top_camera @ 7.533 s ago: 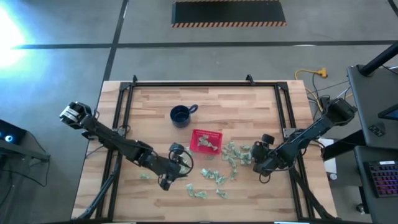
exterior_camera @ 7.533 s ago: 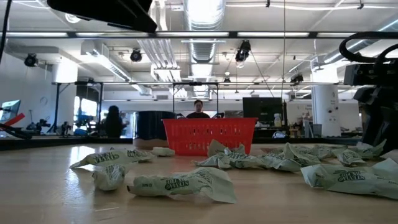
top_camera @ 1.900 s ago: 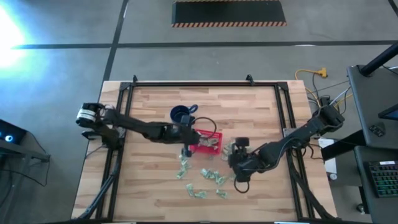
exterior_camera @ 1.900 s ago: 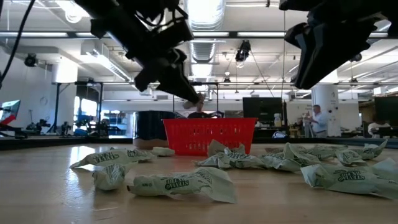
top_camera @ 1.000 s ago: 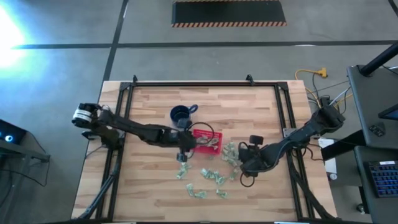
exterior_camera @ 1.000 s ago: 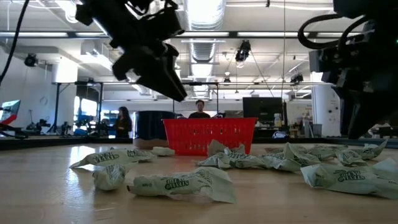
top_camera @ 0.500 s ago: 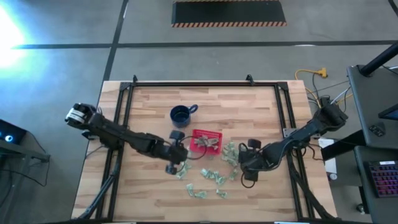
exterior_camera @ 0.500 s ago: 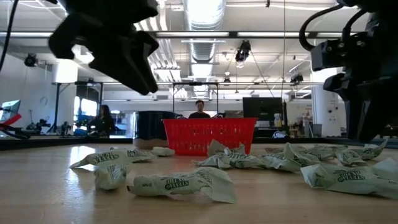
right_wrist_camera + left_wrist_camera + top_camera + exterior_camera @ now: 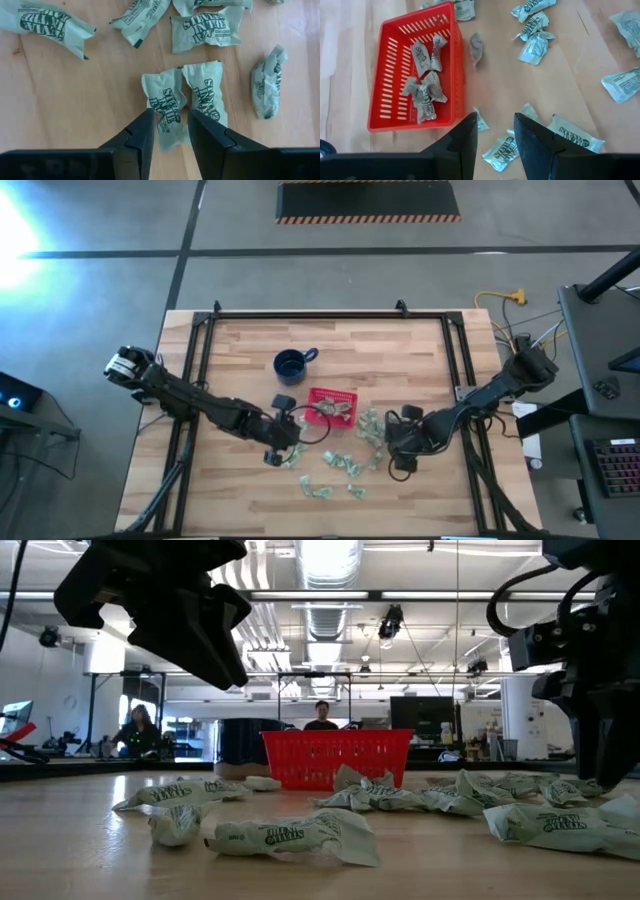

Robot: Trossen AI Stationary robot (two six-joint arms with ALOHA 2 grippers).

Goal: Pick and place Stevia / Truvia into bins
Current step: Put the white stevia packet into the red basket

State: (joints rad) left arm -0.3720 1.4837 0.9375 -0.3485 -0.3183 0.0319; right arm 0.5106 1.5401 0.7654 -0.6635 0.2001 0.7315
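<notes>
The red basket stands on the table's middle, with several crumpled Stevia sachets inside. More sachets lie scattered on the wood near and right of it. My left gripper hovers open above the table just near-left of the basket, over loose sachets. My right gripper is open and low over the sachets to the right of the basket. Its fingers stand on either side of two crumpled sachets that lie on the wood.
A dark blue mug stands on the far-left side of the basket. A dark metal frame borders the table. In the low view, sachets litter the foreground before the basket, and people move in the room behind.
My left gripper has moved a little away from the near edge and down, stopping over the loose sachets near-left of the basket. My right gripper has shifted a little over the sachets on the right. The basket holds more sachets, and the one at the table's left is gone.
</notes>
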